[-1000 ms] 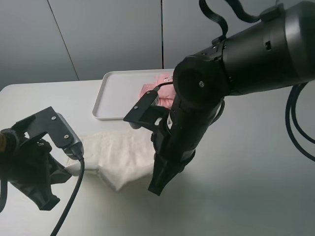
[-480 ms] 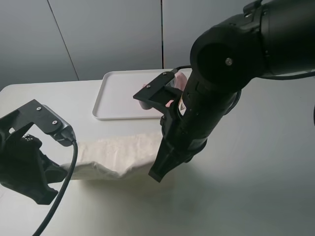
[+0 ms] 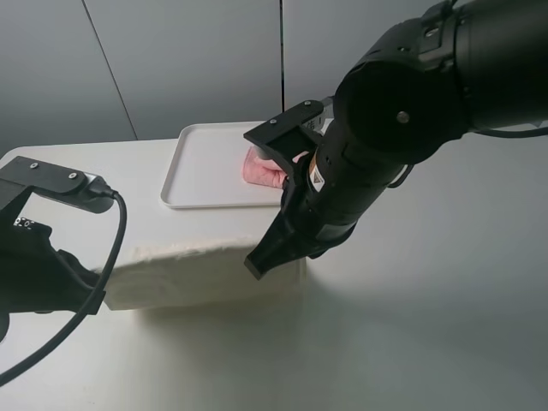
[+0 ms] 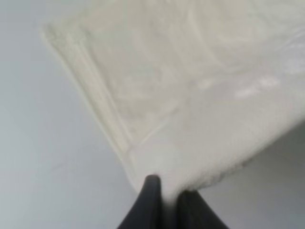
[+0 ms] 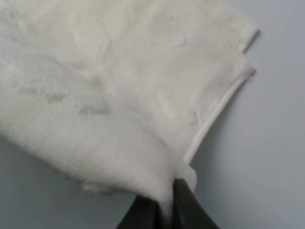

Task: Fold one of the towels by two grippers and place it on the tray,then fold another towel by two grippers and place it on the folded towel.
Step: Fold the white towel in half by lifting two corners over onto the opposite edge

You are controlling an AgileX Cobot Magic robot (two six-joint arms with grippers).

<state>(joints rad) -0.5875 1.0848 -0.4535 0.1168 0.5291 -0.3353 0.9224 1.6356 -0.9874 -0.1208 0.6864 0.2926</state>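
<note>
The cream-white towel (image 3: 197, 272) hangs as a folded band stretched between my two grippers, just above the table. My left gripper (image 4: 167, 196) is shut on one corner of the towel (image 4: 190, 86). At the other end my right gripper (image 5: 161, 206) is shut on a corner of the same towel (image 5: 109, 95), whose layers droop below it. In the high view the left gripper (image 3: 101, 293) sits at the band's left end and the right gripper (image 3: 259, 264) at its right end. The pink towel (image 3: 262, 168) lies folded on the white tray (image 3: 201, 163), partly hidden by my right arm.
The tray stands at the back of the white table (image 3: 428, 325), behind the stretched towel. My bulky right arm (image 3: 385, 137) hangs over the tray's right side. A black cable (image 3: 111, 248) loops down from the left arm.
Both grippers have drawn apart and lifted, pulling the crumpled cream-white towel into a straight, taut band. The right arm has shifted back toward the tray.
</note>
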